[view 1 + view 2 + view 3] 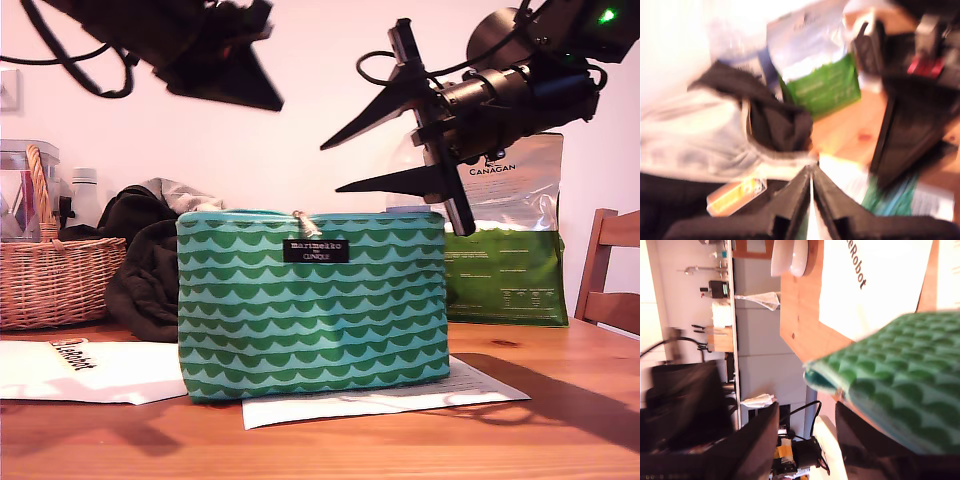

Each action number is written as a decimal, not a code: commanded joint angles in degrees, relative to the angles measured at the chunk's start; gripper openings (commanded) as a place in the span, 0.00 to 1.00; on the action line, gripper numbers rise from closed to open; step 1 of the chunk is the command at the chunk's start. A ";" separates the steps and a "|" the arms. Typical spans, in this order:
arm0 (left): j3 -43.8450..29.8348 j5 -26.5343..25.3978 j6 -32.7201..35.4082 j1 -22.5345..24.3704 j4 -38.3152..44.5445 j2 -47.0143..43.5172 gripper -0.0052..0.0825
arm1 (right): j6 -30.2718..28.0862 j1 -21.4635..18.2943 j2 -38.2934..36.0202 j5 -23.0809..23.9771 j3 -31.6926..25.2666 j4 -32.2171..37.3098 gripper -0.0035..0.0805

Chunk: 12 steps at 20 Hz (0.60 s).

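Note:
A green and teal wave-patterned zip pouch [312, 300] stands upright on the wooden table [330, 450], with a black label and a zip pull at its top. My second gripper [330, 168] hangs above the pouch's top edge toward the exterior view's right, open and holding nothing. Its wrist view shows the pouch [900, 370] just beyond the spread fingers [762, 440]. My first gripper [272, 100] is high in the exterior view's upper left, blurred, well clear of the pouch. In its own blurred view the fingertips [811, 169] meet, shut with nothing seen between them, and a strip of the pouch [890, 195] shows below.
A wicker basket [50, 280] and a heap of dark clothes [145, 270] sit at the exterior view's left. A Canagan bag [510, 260] stands behind the pouch, a wooden chair [610, 270] at the right. Printed sheets [80, 370] lie on the table, one under the pouch [400, 395].

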 commanded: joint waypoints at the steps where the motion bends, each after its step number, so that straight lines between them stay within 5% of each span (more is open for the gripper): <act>1: -0.33 0.50 0.22 0.42 -3.54 -0.13 0.04 | -1.77 0.00 -0.22 -0.07 0.98 0.31 0.41; 9: -0.33 11.45 5.44 0.55 -8.59 -0.13 0.04 | -21.22 0.37 -0.74 -4.52 6.03 0.04 0.41; 12: -0.33 14.38 7.63 1.88 -10.54 -0.13 0.04 | -44.09 0.85 -4.04 0.33 7.39 -4.09 0.41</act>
